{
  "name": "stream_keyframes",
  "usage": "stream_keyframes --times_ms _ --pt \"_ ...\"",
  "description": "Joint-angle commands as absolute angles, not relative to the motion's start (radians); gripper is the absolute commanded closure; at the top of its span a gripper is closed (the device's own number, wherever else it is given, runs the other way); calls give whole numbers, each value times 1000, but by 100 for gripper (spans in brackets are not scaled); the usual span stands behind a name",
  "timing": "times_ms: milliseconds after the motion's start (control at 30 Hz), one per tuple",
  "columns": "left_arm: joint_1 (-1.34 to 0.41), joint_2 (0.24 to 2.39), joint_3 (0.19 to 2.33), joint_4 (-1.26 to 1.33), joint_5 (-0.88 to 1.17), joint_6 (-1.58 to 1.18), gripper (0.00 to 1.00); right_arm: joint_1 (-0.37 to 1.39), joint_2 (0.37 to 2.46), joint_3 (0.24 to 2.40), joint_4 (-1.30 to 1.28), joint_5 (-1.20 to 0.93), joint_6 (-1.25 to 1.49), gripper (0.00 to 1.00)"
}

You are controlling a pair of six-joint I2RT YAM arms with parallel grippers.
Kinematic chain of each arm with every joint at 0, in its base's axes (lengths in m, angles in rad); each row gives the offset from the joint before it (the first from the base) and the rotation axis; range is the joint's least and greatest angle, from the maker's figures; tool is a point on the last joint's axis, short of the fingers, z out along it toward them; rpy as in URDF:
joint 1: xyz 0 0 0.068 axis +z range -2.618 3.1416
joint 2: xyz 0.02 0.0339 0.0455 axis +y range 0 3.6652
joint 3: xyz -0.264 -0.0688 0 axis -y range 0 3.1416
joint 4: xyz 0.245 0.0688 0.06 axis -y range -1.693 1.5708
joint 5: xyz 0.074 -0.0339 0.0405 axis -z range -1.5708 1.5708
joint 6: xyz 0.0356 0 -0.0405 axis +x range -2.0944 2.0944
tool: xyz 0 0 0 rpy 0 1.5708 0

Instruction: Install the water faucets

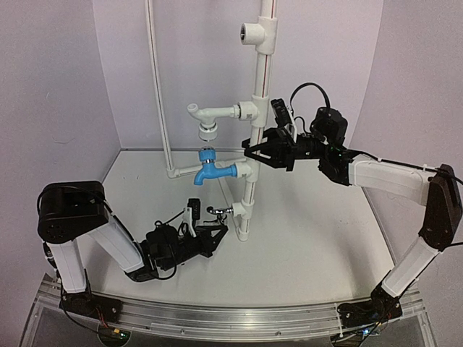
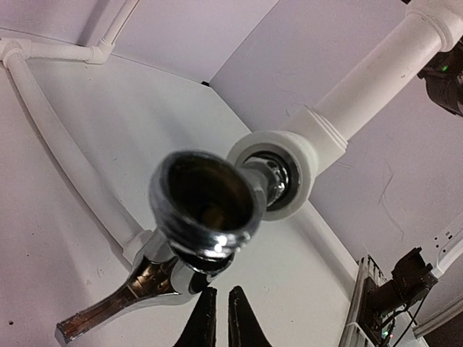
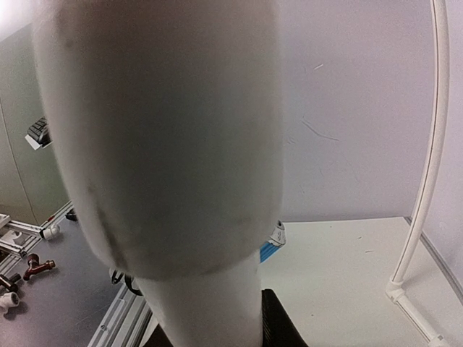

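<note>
A small shiny silver water faucet sits with its threaded end in the lowest white tee fitting of the upright white pipe. In the left wrist view its round spout mouth faces the camera and its lever handle points down-left. My left gripper is just below the faucet, not touching it, fingers nearly together with nothing between them. My right gripper is shut on the upright pipe above the blue tap. That pipe fills the right wrist view, with one dark finger beside it.
A blue plastic tap and a white tap stick out left from the upright pipe. An open tee is at the top. A thin white pipe runs up the back wall. An aluminium rail edges the near side.
</note>
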State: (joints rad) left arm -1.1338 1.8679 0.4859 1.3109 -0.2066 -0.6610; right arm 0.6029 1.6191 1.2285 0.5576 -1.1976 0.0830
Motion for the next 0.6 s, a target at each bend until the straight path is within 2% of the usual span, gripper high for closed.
stream_keyframes --times_ms 0,567 --pt "-1111 1877 524 1505 -261 -667 95 603 1603 1203 433 -1217 262 100" --pt "-1035 1868 540 1506 -173 -508 95 603 1600 1196 432 -1230 278 100"
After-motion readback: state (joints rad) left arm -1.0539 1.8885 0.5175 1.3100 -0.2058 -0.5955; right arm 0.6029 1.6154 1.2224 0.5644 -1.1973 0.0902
